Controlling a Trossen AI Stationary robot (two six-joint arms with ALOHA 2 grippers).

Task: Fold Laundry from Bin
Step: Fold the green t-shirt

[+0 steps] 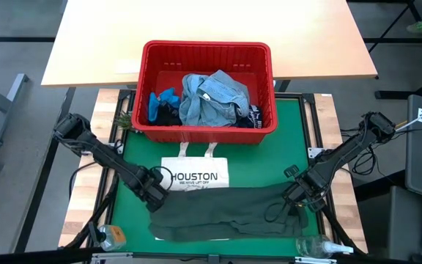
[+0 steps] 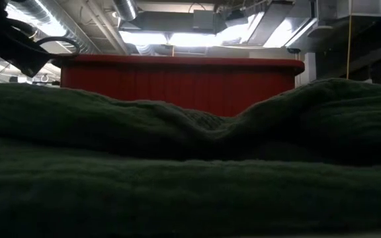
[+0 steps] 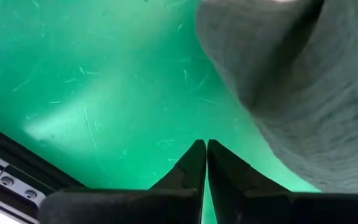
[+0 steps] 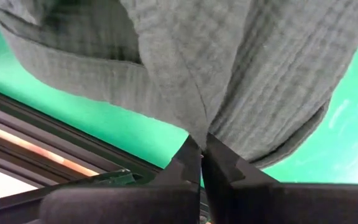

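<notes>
The right gripper [image 4: 202, 144] has its jaws pressed together on a fold of the dark green garment [image 1: 226, 213], pinching its right end; the cloth bunches and rises from the fingertips in the right wrist view. The left gripper [image 3: 205, 152] also has its jaws pressed together, but nothing shows between them: the green mat [image 3: 92, 81] lies bare past the fingertips and the garment's edge hangs just beside them, not in them. In the high view this gripper sits at the garment's left end.

The garment lies spread across the near part of the mat, partly covering the near edge of the white tote bag [image 1: 195, 176]. Beyond it, at the far edge of the mat, stands the red bin [image 1: 206, 53], holding the light blue denim shirt [image 1: 215, 99], a bright blue piece [image 1: 160, 103] and a dark navy one [image 1: 249, 117].

The green garment looks soft, limp and light, a ribbed or crinkled weave that sags and wrinkles wherever it is unsupported. It probably grips well rather than slipping. Corners or hems at each end seem the best holds, so it hangs flat between both arms.
</notes>
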